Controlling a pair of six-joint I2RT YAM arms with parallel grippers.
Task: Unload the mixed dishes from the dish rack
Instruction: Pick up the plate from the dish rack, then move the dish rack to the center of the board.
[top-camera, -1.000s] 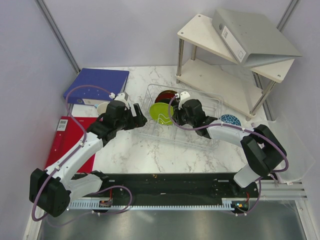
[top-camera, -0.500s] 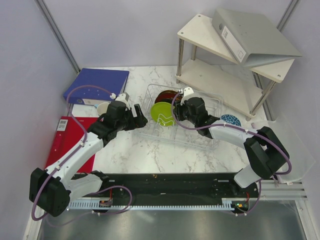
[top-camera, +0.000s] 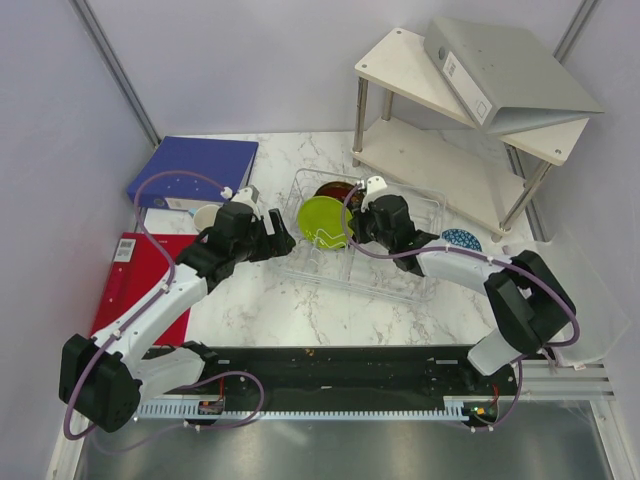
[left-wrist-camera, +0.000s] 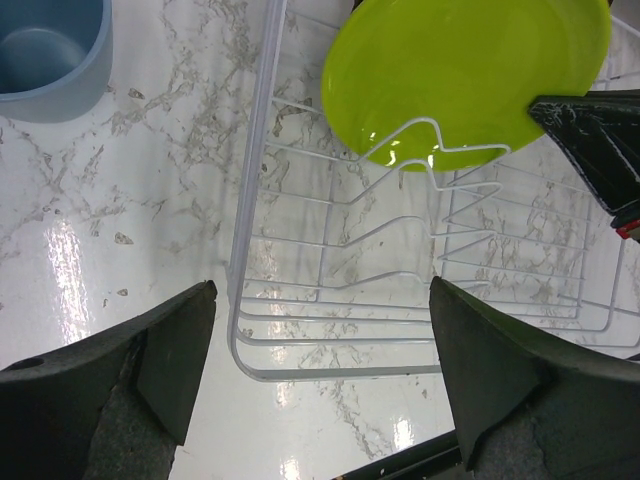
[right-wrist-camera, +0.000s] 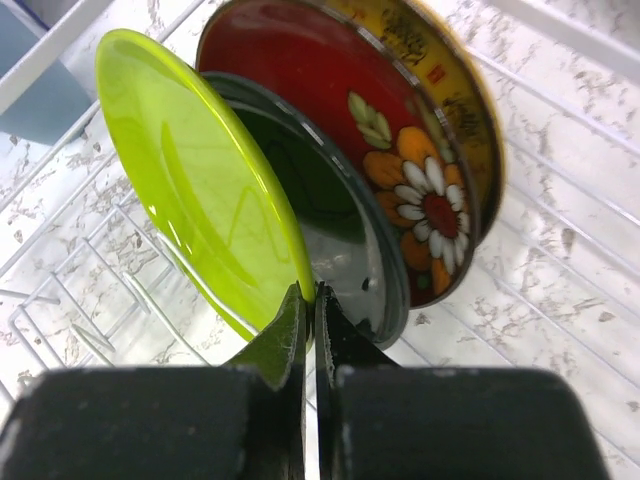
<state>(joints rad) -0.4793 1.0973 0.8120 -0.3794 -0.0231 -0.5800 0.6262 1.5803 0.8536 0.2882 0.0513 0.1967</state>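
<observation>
The clear dish rack (top-camera: 400, 272) lies mid-table. My right gripper (top-camera: 356, 226) is shut on the right rim of the lime-green plate (top-camera: 323, 222), which stands on edge, raised among the wire prongs. In the right wrist view the gripper (right-wrist-camera: 312, 298) pinches that plate (right-wrist-camera: 195, 180). Behind it stand the black plate (right-wrist-camera: 345, 235), the red flowered bowl (right-wrist-camera: 400, 160) and the yellow-brown patterned plate (right-wrist-camera: 465, 95). My left gripper (top-camera: 280, 240) is open and empty over the rack's left end (left-wrist-camera: 250, 200), left of the green plate (left-wrist-camera: 465, 70). A light blue cup (left-wrist-camera: 45, 50) stands left of the rack.
A blue patterned bowl (top-camera: 461, 240) sits right of the rack. A blue binder (top-camera: 195, 168) and a red folder (top-camera: 135, 280) lie at the left. The white two-tier shelf (top-camera: 430, 150) with a grey binder (top-camera: 500, 70) stands at the back right.
My right gripper has moved up and back with the lime-green plate, which now sits higher in the rack. The left arm has barely moved.
</observation>
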